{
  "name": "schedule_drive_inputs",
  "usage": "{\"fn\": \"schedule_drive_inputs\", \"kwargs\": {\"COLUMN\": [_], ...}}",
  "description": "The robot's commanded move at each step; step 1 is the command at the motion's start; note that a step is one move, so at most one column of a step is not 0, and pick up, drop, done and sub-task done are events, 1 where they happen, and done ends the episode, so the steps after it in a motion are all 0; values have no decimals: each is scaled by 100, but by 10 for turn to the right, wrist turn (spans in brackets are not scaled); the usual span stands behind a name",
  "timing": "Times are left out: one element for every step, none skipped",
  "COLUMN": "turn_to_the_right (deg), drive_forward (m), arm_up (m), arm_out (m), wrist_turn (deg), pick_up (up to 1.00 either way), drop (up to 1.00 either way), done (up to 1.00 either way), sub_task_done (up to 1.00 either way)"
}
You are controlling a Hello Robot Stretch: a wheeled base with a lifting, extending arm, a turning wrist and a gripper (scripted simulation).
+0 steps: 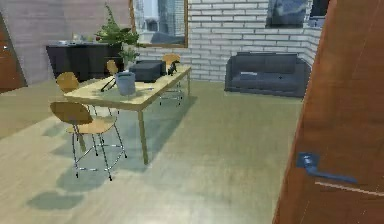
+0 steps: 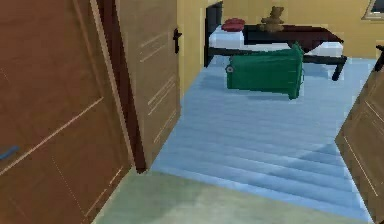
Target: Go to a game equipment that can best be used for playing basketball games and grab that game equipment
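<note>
Ahead, a wooden worktop point(image 1: 140, 96) with chairs point(image 1: 85, 122) is seen before a dark sofa point(image 1: 266, 73); sideways, a green bin point(image 2: 265, 72) is seen near a bed point(image 2: 300, 38); the pincer's state cannot be told.

Forward view: light is even and moderate. The wood-framed pale window point(image 1: 160, 20) on the white brick wall point(image 1: 240, 30) is the brightest patch. Soft grey shadows lie on the beige floor point(image 1: 220, 150) beneath the light wooden table point(image 1: 130, 92) and the round-backed wooden chair point(image 1: 70, 112).

Arm side view: the pale blue plank floor point(image 2: 260, 130) is bright. The brown panelled door point(image 2: 50, 110) is dimmer, and its upright edges lean near the picture's left side.
</note>
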Motion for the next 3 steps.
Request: {"fn": "schedule_drive_inputs", "kwargs": {"turn_to_the_right": [0,120,0], "drive_forward": [50,0,75], "arm_up": [0,0,0], "arm_out": [0,0,0], "wrist_turn": [0,0,0], "pick_up": [0,0,0], "drop": [0,0,0], "done": [0,0,0], "sub_task_done": [0,0,0]}}
